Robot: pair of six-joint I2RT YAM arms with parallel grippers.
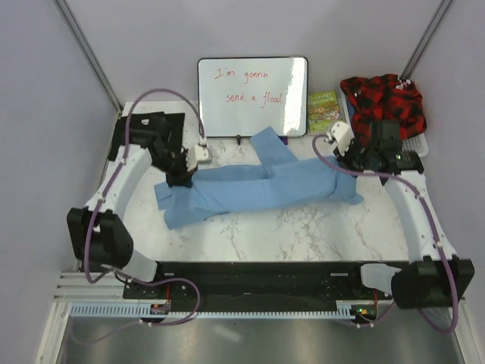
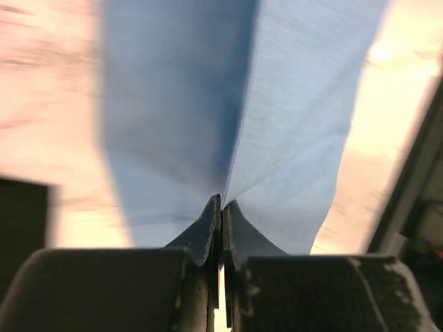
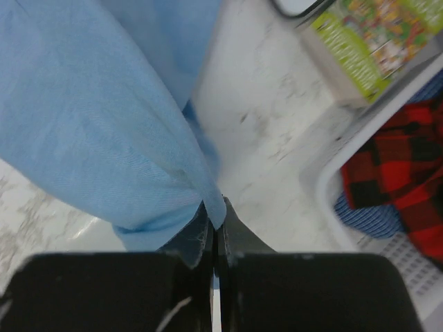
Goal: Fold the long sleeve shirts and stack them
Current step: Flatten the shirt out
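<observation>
The light blue shirt (image 1: 258,189) hangs bunched in a long band across the marble worktop (image 1: 303,235). The left tool (image 1: 182,176) pinches its left end and the right tool (image 1: 356,161) pinches its right end. This is probably the spreading step, so the next move calls for laying it down and letting go. Folds hide the collar and buttons, and a black shirt shows at the back left.

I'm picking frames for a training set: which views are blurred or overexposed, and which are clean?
Left wrist: the light blue shirt and the table are smeared by blur, the table washed out. Right wrist: the shirt's weave is sharp, the green book in the corner soft. Top external: evenly lit, the writing on the whiteboard readable.
</observation>
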